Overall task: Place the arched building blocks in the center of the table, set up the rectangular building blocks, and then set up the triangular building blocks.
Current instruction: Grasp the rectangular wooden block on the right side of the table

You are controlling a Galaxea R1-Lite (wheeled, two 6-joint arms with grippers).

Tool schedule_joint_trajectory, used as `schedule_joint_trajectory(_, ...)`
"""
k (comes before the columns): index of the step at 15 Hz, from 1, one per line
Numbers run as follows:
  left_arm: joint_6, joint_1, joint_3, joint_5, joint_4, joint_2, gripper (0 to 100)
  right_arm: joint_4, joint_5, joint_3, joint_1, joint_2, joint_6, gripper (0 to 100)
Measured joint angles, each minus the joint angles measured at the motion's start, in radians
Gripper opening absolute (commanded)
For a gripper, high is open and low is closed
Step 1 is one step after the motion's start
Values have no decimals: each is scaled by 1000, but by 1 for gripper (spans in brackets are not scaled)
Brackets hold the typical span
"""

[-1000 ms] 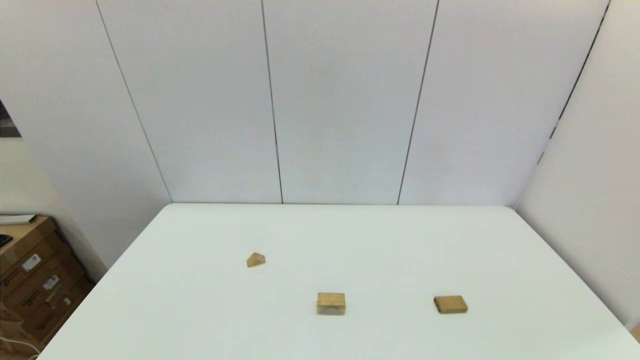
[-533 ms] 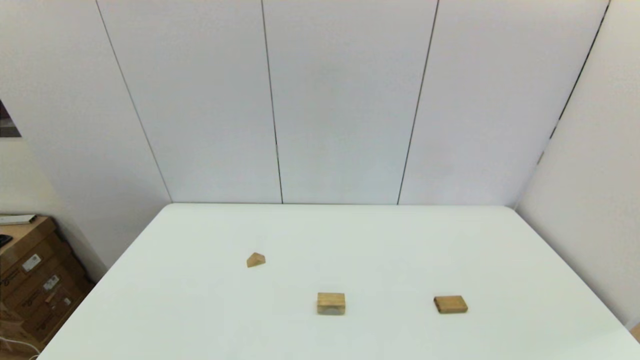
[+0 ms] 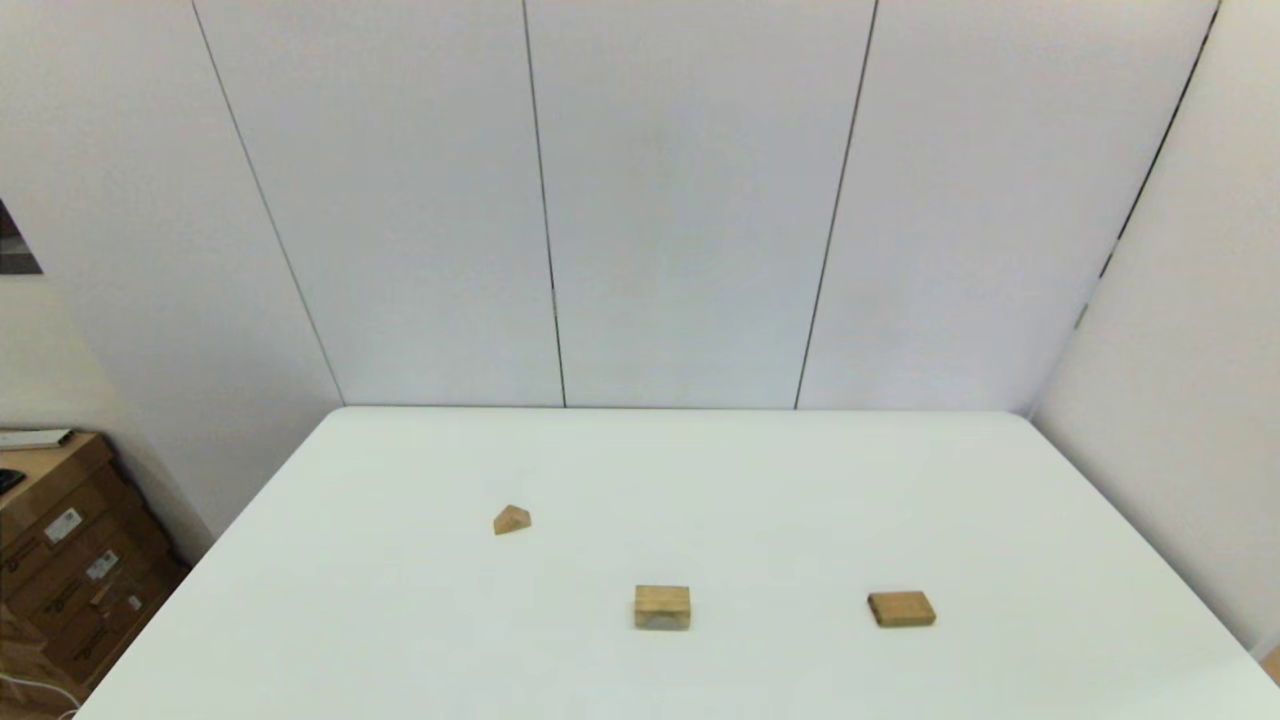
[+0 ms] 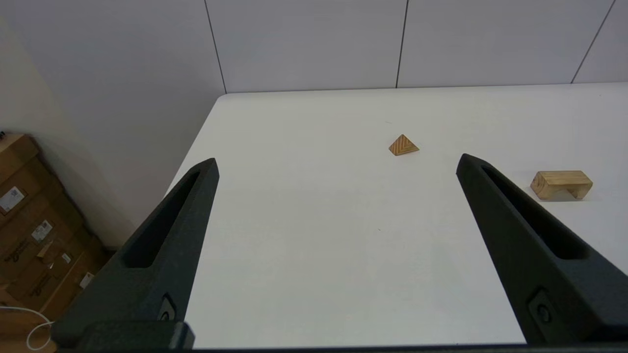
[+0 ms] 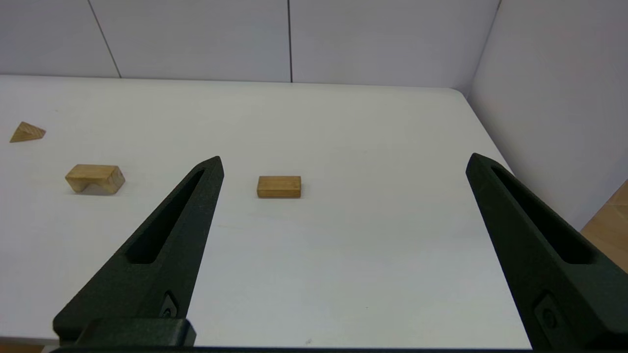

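Note:
The arched block (image 3: 662, 607) lies near the front middle of the white table (image 3: 700, 470), its hollow facing the tabletop in the wrist views (image 4: 561, 184) (image 5: 95, 178). The thin rectangular block (image 3: 901, 608) (image 5: 278, 187) lies flat to its right. The small triangular block (image 3: 512, 520) (image 4: 403, 145) (image 5: 27, 132) sits farther back on the left. Neither arm shows in the head view. My left gripper (image 4: 336, 164) is open, held back from the table's near edge, with nothing between its fingers. My right gripper (image 5: 343, 162) is open too, likewise empty and clear of the blocks.
Brown cardboard boxes (image 3: 70, 560) stand on the floor off the table's left side. White wall panels (image 3: 690, 200) rise right behind the far edge, and a side wall (image 5: 554, 98) runs close along the right edge.

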Motion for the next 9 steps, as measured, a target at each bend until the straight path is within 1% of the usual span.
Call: schedule_joint_trajectory(9,0,0,0,0,0,0,100,0,0,0,0,0,-3,100)
